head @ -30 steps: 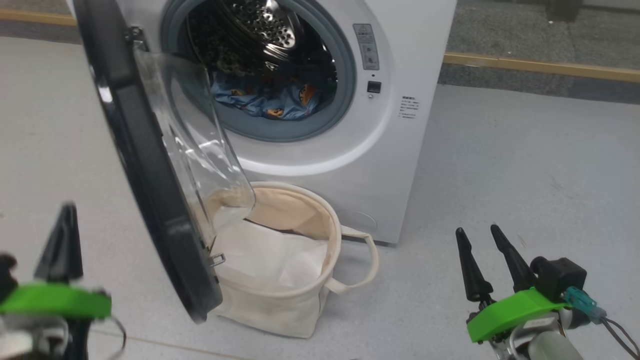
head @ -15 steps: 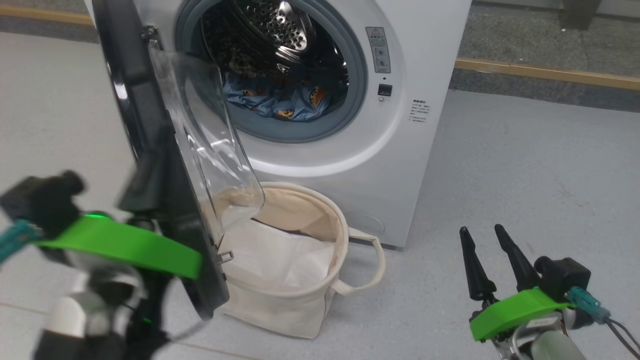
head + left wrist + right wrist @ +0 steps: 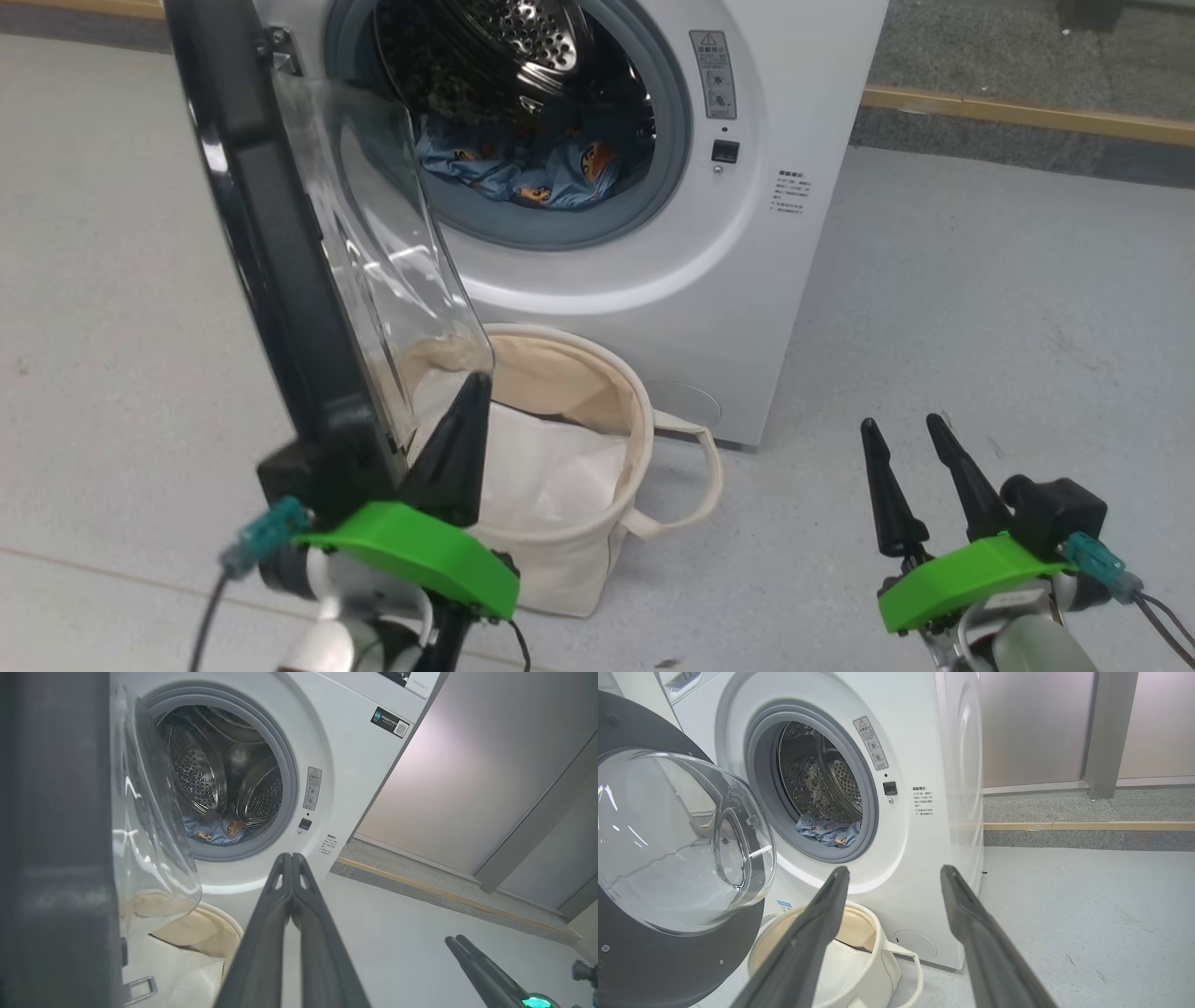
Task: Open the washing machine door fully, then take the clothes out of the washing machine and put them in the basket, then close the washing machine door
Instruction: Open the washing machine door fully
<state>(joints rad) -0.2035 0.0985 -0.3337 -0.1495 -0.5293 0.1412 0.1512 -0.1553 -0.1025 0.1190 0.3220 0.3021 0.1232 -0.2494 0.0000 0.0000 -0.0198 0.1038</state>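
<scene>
Grey speckled floor [image 3: 980, 280] runs back to a wooden strip [image 3: 1027, 112], and the washing machine [image 3: 747, 271] stands on it with its mouth uncovered. The washing machine door [image 3: 271, 252] hangs swung out on the left side of the opening, about square to the front, its glass bowl [image 3: 392, 252] bulging over the basket [image 3: 579, 569]. That basket sits on the floor right against the machine, below the opening, with a white sheet [image 3: 551, 476] in it. The clothes [image 3: 523, 177] lie in the bottom of the steel drum [image 3: 532, 37], just behind the grey ring [image 3: 667, 121]. The left gripper [image 3: 292, 858] is raised at the door's lower edge, beside the glass, its fingers pressed together with nothing between them; whether it touches the door I cannot tell. The right gripper [image 3: 901, 427] hovers low over bare floor to the right, well apart from the basket, its fingers fully open and empty.
</scene>
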